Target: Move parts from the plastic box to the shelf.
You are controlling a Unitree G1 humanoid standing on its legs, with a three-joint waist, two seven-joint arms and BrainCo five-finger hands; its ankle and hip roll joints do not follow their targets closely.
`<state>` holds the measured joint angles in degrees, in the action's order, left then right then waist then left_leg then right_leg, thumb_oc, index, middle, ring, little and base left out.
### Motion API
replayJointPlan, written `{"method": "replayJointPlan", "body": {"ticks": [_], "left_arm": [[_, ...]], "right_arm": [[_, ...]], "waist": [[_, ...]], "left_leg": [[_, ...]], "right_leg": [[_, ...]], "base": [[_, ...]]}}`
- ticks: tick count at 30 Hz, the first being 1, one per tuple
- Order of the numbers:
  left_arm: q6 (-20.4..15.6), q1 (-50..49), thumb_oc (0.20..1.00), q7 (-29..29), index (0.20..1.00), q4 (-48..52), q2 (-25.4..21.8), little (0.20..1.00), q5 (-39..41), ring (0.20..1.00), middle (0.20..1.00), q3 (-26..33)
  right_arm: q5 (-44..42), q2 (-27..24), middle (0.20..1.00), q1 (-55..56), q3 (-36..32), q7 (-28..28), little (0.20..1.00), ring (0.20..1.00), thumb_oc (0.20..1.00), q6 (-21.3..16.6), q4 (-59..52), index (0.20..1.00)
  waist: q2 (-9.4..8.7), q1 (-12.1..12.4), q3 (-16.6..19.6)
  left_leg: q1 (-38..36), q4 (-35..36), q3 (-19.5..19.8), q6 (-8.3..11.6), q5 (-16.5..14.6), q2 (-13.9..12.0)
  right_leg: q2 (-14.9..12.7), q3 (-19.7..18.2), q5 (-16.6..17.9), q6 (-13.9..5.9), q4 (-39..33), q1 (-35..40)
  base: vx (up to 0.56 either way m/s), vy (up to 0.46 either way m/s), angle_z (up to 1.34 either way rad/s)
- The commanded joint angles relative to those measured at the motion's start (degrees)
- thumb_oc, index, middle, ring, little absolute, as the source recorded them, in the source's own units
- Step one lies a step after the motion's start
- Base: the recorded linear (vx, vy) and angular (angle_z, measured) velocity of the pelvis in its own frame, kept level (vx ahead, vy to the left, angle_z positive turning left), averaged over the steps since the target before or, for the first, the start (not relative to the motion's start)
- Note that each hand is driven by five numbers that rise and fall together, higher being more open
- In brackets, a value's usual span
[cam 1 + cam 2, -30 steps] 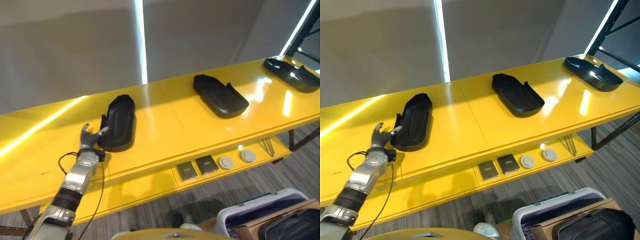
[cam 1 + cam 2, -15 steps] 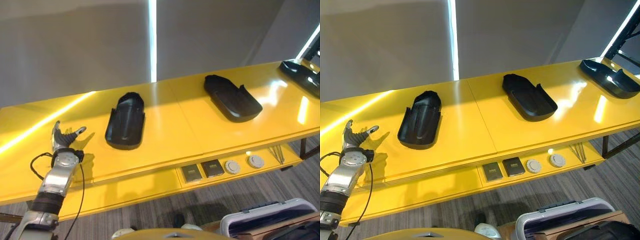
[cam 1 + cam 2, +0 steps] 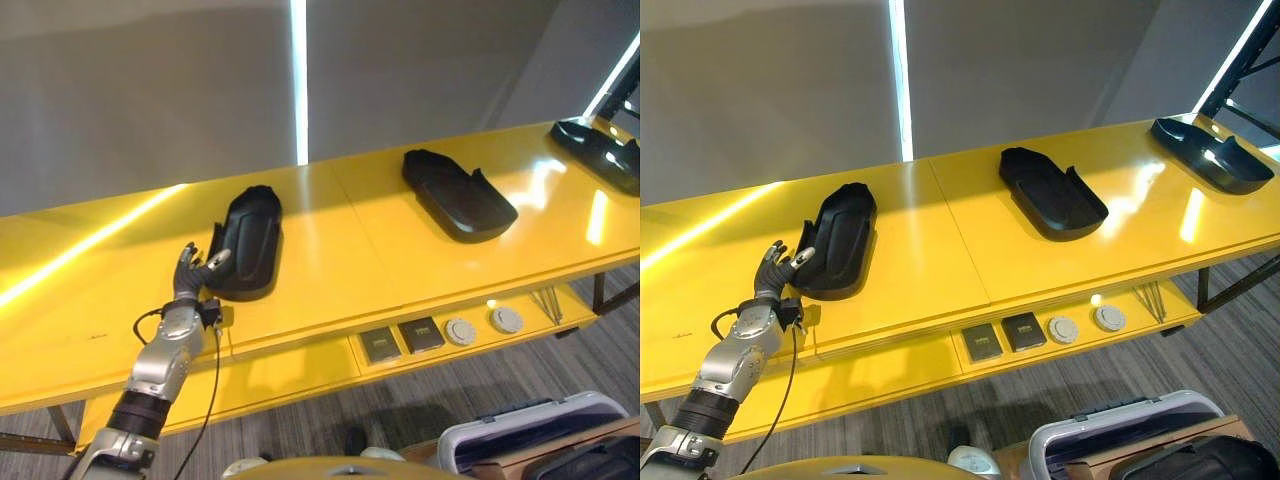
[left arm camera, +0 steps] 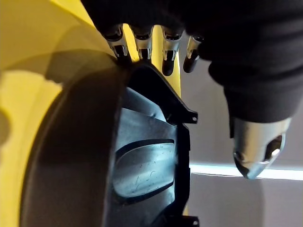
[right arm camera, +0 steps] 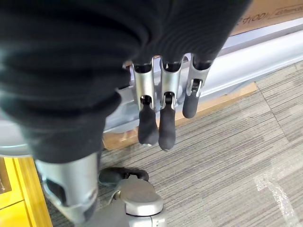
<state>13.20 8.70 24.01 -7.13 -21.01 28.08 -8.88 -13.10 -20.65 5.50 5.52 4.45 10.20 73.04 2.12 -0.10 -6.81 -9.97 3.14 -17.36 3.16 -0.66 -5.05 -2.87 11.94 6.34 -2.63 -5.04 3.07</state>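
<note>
Three black moulded parts lie on the yellow shelf [image 3: 340, 260]: one at the left [image 3: 248, 242], one in the middle [image 3: 458, 193], one at the far right [image 3: 598, 152]. My left hand [image 3: 195, 275] rests at the left part's near left edge, fingers [image 4: 142, 45] straight along its rim [image 4: 142, 161] and thumb [image 4: 258, 146] spread apart, holding nothing. My right hand [image 5: 163, 94] hangs over the carpet with relaxed, empty fingers, beside the grey-white plastic box [image 5: 265, 52]. That box [image 3: 1110, 435] sits on the floor at the lower right.
A lower ledge under the shelf holds two dark squares [image 3: 400, 338] and two pale round discs [image 3: 483, 325]. A grey wall with a bright vertical strip [image 3: 298, 80] stands behind the shelf. A black rack upright [image 3: 1240, 60] rises at the far right.
Half a second ago my left hand stood open well left of the left part; it has since moved right, up against that part's edge. The camera has also shifted slightly.
</note>
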Motion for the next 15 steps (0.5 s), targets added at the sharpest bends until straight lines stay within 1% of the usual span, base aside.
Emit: {"method": "replayJointPlan", "body": {"ticks": [1,9,12,13,15], "left_arm": [[-1.22,1.74,1.0,-0.45,1.0,2.11,-1.54,1.0,1.5,1.0,1.0,0.0],[-0.42,1.81,1.0,-0.67,1.0,3.52,-2.78,1.0,0.66,1.0,1.0,1.35],[-0.11,1.6,1.0,-1.95,1.0,4.12,-3.11,1.0,1.5,1.0,1.0,1.85],[-0.32,1.54,1.0,-3.38,1.0,4.52,-3.17,1.0,1.42,1.0,1.0,1.92],[0.42,1.29,1.0,-5.99,1.0,6.5,-3.25,1.0,2.05,1.0,1.0,1.53]], "right_arm": [[0.62,2.65,1.0,-2.55,1.82,0.66,1.0,1.0,1.0,-0.32,3.32,1.0],[0.65,2.62,1.0,-2.19,1.95,0.7,1.0,1.0,1.0,-0.8,3.34,1.0],[0.82,2.7,1.0,-2.29,1.89,0.6,1.0,1.0,1.0,-0.68,3.47,1.0],[1.0,2.75,1.0,-2.34,1.94,0.49,1.0,1.0,1.0,-0.63,3.45,1.0],[1.23,2.7,1.0,-2.3,1.94,0.34,1.0,1.0,1.0,-0.81,3.45,1.0]], "waist": [[-1.26,-0.51,1.2],[-1.15,-0.35,1.14],[-1.13,-0.2,1.21],[-1.12,-0.12,1.21],[-1.1,0.06,1.19]], "left_leg": [[5.09,-6.1,1.27,-0.32,-2.88,-1.71],[5.2,-6.16,1.24,-0.33,-2.79,-1.67],[5.17,-6.21,1.24,-0.38,-2.84,-1.64],[5.19,-6.23,1.23,-0.44,-2.88,-1.61],[5.27,-6.19,1.29,-0.46,-2.88,-1.51]], "right_leg": [[-5.08,-0.67,-4.94,-5.56,2.32,1.89],[-5.25,-0.45,-4.73,-5.64,2.26,1.9],[-5.33,-0.32,-4.71,-5.66,2.29,1.96],[-5.38,-0.29,-4.7,-5.65,2.31,1.97],[-5.44,-0.09,-4.63,-5.7,2.26,1.97]], "base": [[0.0,0.0,0.0],[0.0,0.0,0.0],[0.0,0.0,0.0],[0.0,0.0,0.0],[0.0,0.0,0.0]]}}
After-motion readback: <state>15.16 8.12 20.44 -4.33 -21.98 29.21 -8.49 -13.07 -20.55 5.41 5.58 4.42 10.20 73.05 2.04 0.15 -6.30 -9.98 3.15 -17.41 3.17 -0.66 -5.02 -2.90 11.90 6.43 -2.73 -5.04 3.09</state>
